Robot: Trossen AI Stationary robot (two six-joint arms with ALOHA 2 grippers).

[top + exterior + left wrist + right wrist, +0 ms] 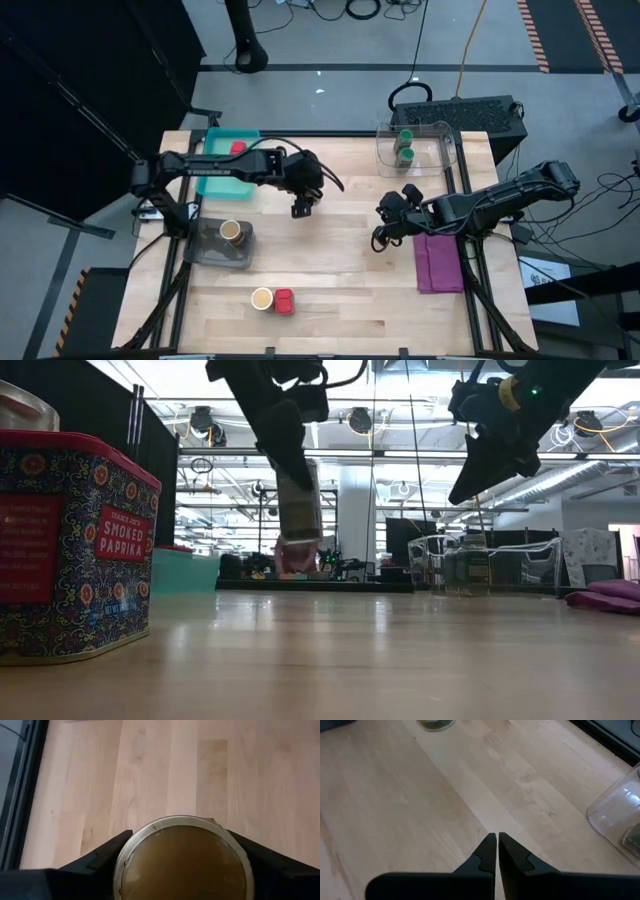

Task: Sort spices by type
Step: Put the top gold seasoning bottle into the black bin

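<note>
Left gripper (304, 207) pinches one of three tan jars (182, 860); right gripper (382, 238) pressed together.

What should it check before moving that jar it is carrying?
1. Left tool clamped on the tan spice jar: ok.
2. Jar lifted clear of the table: ok.
3. Grey tray with one tan jar has room: ok.
4. Right tool shut, empty, held apart over the table's right side: ok.
5. Grip firm enough: cannot tell.
</note>
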